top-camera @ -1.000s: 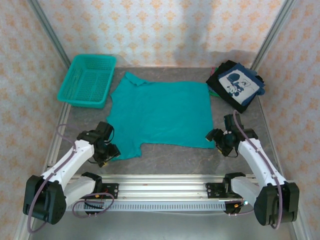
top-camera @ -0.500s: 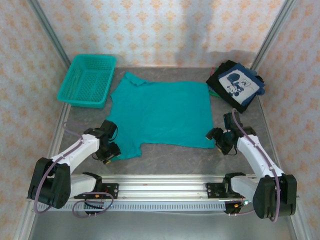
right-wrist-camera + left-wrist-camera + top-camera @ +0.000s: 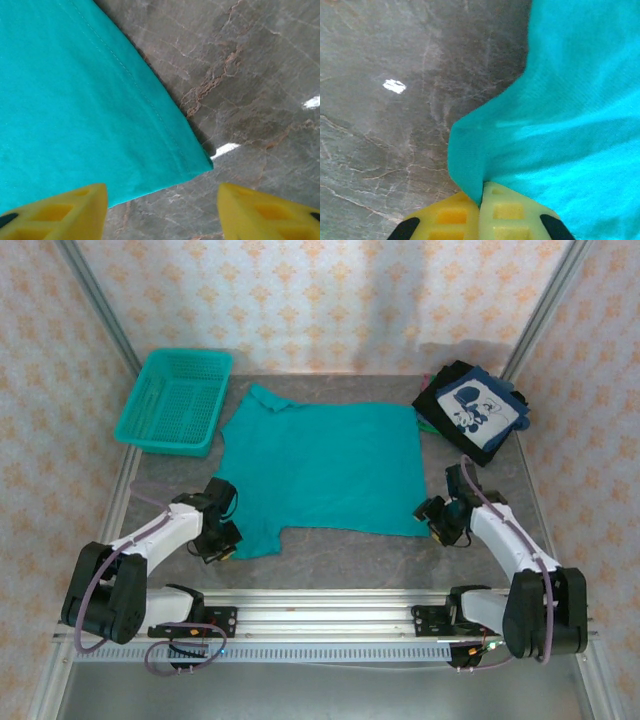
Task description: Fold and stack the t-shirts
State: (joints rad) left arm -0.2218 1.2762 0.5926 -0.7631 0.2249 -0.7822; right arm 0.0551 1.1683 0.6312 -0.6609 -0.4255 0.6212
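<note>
The teal t-shirt (image 3: 320, 465) lies spread flat in the middle of the counter (image 3: 340, 560). The left fingers (image 3: 452, 220) are closed on its near left edge, with a fold of the cloth pinched between them. The right fingers (image 3: 65, 205) stand open, one on each side of the shirt's near right corner. The folded dark t-shirts (image 3: 470, 410) lie in the far right corner, the basket (image 3: 175, 400) in the far left.
</note>
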